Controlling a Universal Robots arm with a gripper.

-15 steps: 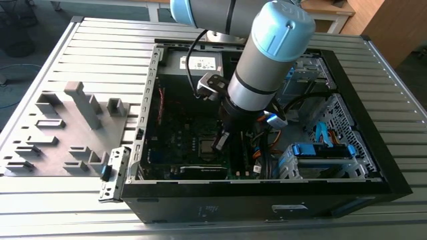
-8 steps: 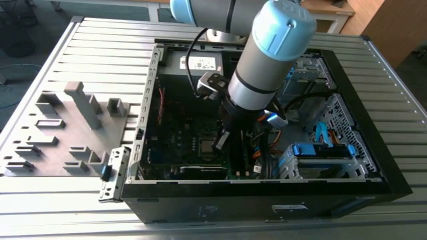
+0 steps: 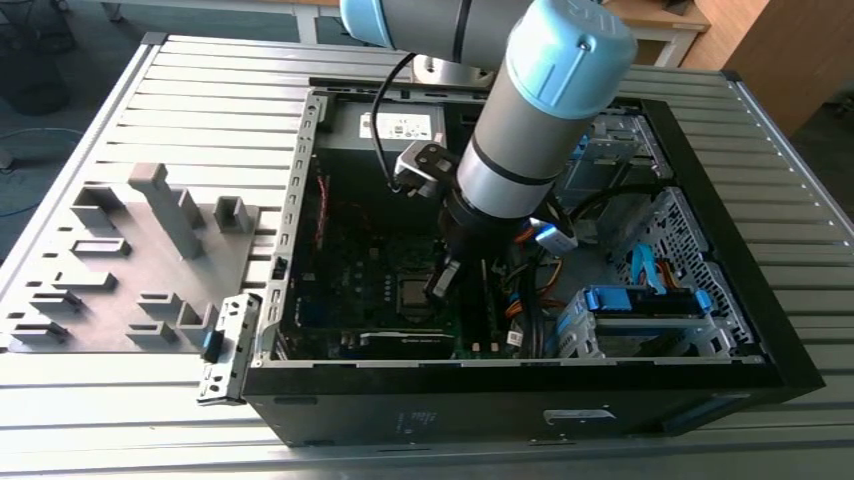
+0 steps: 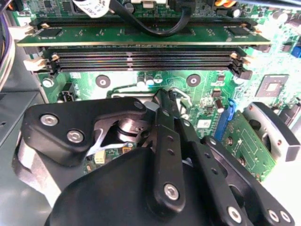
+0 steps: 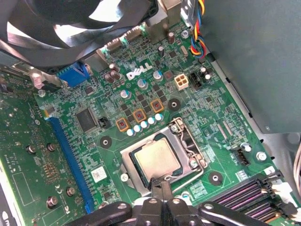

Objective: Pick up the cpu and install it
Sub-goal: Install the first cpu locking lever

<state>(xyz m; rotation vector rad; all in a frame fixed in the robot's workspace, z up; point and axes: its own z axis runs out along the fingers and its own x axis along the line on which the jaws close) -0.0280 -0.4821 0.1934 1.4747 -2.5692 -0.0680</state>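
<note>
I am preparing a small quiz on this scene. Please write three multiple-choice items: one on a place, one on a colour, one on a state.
1. Where does the cpu lie?
A. in the socket on the motherboard
B. on the grey tray
C. on the table slats

2. What colour is the motherboard?
A. red
B. green
C. white

3. How does the computer case stand?
A. side panel shut
C. upright
B. lying with its side open

Answers:
1 A: in the first wrist view the socket frame surrounds it, just beyond the gripper.
2 B: the board is green in both wrist views.
3 B: the exterior view looks straight into its inside.
</note>
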